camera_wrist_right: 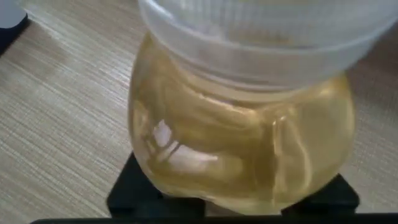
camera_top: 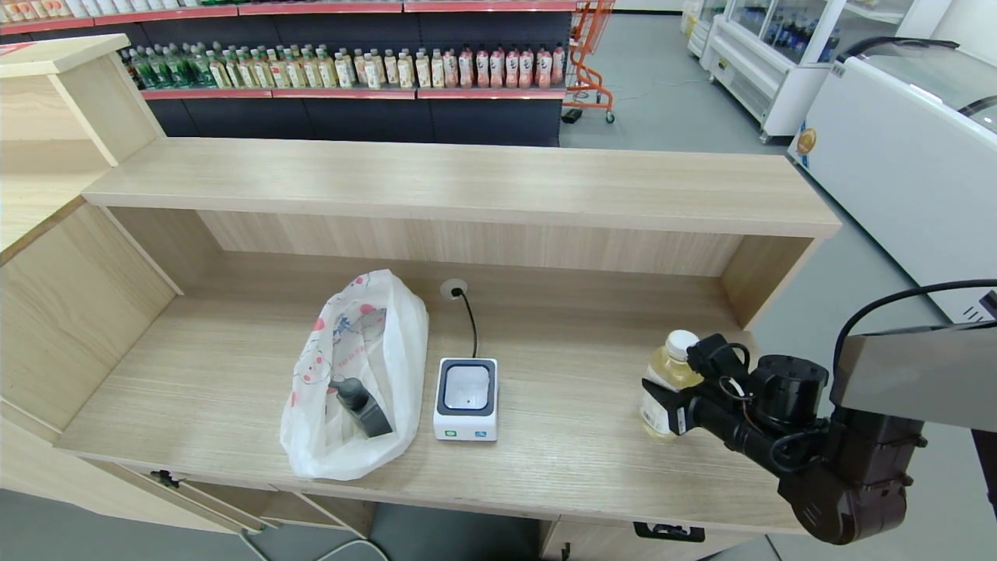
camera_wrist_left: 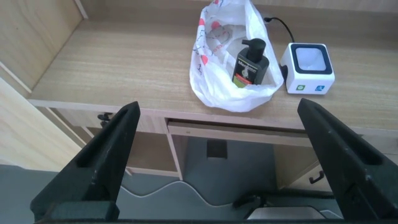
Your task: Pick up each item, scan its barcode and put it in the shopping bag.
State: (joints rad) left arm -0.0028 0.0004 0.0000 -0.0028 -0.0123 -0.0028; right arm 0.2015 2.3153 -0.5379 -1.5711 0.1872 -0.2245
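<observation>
Two grippers: right gripper (camera_top: 664, 399) clamped on bottle (camera_top: 671, 372), 4 o'clock; left gripper (camera_wrist_left: 219, 107) wide open. Bag (camera_top: 311, 453) holds dispenser (camera_top: 363, 406).

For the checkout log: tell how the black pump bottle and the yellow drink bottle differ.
The black pump bottle is opaque and dark; the yellow drink bottle is clear. The black pump bottle sits inside the shopping bag; the yellow drink bottle stands on the counter. Both are bottles.
</observation>
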